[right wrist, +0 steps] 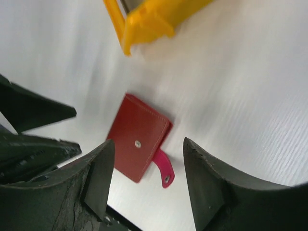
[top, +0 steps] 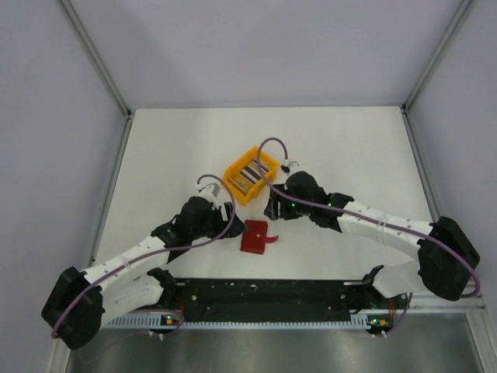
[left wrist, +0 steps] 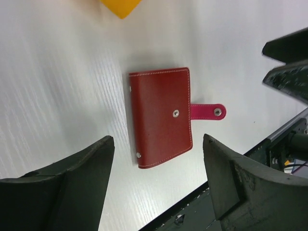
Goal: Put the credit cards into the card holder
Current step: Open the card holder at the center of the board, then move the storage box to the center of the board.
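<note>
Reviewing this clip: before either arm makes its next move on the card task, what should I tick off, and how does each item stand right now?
1. Card holder lying flat, unobstructed: ok.
2. Snap tab unfastened: ok.
3. Card holder opened to take cards: not ok, the cover is closed.
4. Left end effector open and empty: ok.
5. Right end effector open and empty: ok.
6. Credit cards located, inside the yellow bin: ok; how many there are: cannot tell.
</note>
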Robot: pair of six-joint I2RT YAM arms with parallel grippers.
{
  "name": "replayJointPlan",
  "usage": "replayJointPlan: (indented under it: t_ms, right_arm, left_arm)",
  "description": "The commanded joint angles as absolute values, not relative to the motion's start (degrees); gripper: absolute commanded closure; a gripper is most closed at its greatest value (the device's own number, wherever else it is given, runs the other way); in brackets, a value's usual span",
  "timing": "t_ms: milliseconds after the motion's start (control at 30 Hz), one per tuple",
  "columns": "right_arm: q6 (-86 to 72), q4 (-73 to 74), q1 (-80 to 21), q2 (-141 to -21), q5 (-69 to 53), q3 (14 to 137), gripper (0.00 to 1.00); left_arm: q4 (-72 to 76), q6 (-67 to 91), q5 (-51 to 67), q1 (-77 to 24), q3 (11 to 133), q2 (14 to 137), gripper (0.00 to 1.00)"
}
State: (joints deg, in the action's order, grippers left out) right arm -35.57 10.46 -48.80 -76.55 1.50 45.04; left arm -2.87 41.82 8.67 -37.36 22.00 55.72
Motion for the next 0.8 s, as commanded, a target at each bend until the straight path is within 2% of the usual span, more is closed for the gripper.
replayJointPlan:
  t_ms: [0, 133, 367, 600, 767]
  right_arm:
    - [-34.3, 14.8, -44.7, -79.0, 8.5, 56.9, 0.41]
    - [-36.3, 22.7, -40.1, -88.7, 11.5, 69.8, 0.4]
    - [-39.8, 25.5, -36.8, -102.6, 12.0, 80.9, 0.38]
    - [-40.3, 25.7, -35.2, -109.4, 15.5, 83.3, 0.36]
    - [-38.4, 25.7, -34.4, -109.3, 17.6, 81.7, 0.36]
  left_arm:
    - [-7.1, 40.6, 6.2, -37.5, 26.8, 54.6, 0.22]
    - [-11.1, 41.3, 3.3, -37.5, 28.0, 52.9, 0.2]
    - [-18.2, 43.9, -5.3, -37.5, 29.0, 48.2, 0.17]
    - [-19.5, 43.9, -6.0, -37.4, 29.5, 47.3, 0.16]
    - [-19.3, 44.0, -5.6, -37.4, 29.4, 47.5, 0.15]
